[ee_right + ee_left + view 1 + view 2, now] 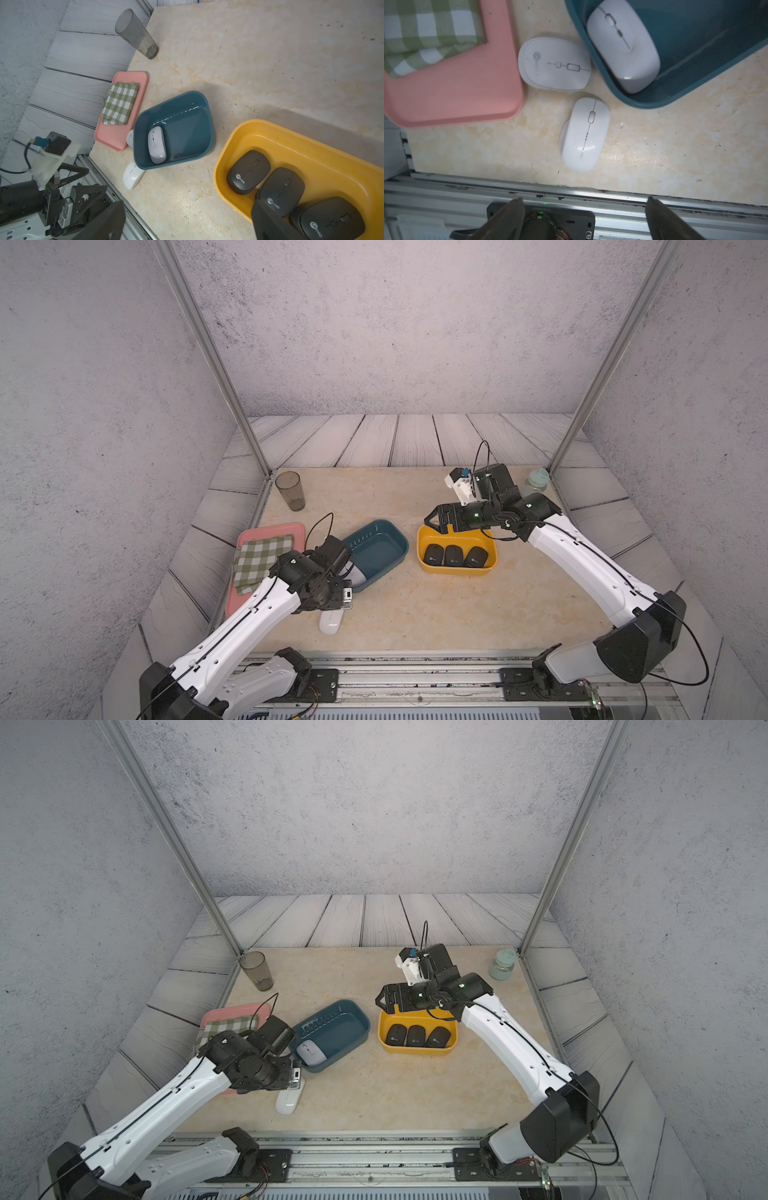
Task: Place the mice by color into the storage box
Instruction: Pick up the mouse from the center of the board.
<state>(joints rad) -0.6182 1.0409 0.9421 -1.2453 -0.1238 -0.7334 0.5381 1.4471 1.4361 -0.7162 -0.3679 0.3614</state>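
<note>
1. Three black mice (454,556) lie side by side in the yellow bin (422,541), right of the tabletop's centre.
2. A white mouse (309,1052) lies in the near corner of the blue bin (382,553), left of centre. The rest of that bin is bare.
3. A second white mouse (554,63) lies on the tabletop between the pink tray (266,531) and the blue bin, just beside both. In both top views my left wrist hides it.
4. A third white mouse (330,622) lies on the tabletop just off the blue bin's near corner, close to the near edge.
5. The pink tray lies along the left edge with a folded green-checked cloth (259,562) on it. A smoky glass (291,490) stands upright in the far left corner, and a pale jar (502,965) stands in the far right corner.
6. The left gripper (584,199) points down above the near edge by the two loose white mice. Its jaws are spread wide and hold nothing.
7. The right gripper (432,519) reaches leftward and hangs above the far left rim of the yellow bin. Its jaws are also spread wide and empty, clear of the black mice.
8. The tabletop (457,614) is beige and marbled, with small dark specks. Around it are grey plank-patterned panels, speckled grey walls and two slanting metal posts. A metal rail runs along the near edge and carries both arm bases.
</note>
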